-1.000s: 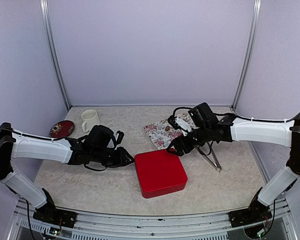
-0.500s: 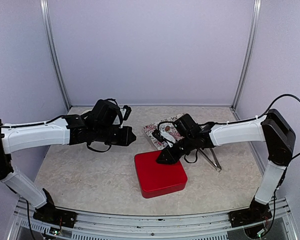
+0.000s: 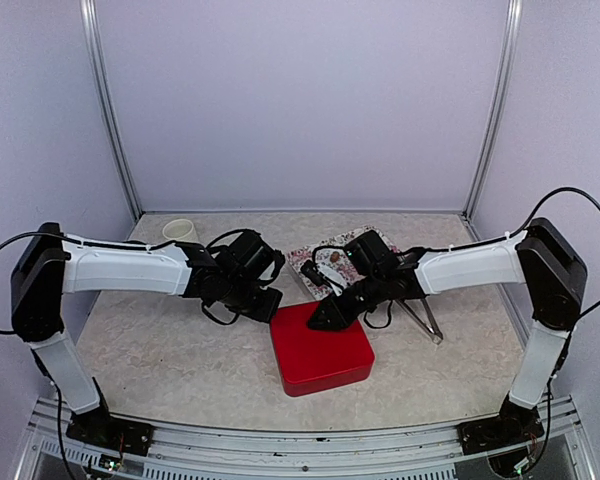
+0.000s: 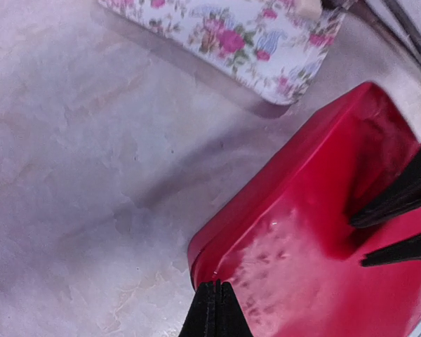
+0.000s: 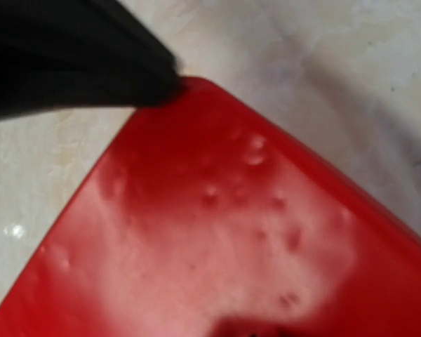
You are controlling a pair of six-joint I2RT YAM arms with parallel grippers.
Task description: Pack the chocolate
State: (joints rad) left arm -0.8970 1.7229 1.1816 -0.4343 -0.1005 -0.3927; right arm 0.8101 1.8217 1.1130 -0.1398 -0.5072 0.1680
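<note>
Now left fingers (image 4: 205,313) at red box (image 4: 316,232)

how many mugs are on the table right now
1: a white mug at the back left, with its lower part hidden behind the left arm. The arms could be hiding another.

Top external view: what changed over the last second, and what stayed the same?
The left gripper lifted away from the left side of the red box, swung toward the back, then came down at the box's far left corner, jaws shut. The right gripper moved from the box's far edge leftward over its lid. The box, floral tray and tongs stayed put; nothing was visibly grasped.
</note>
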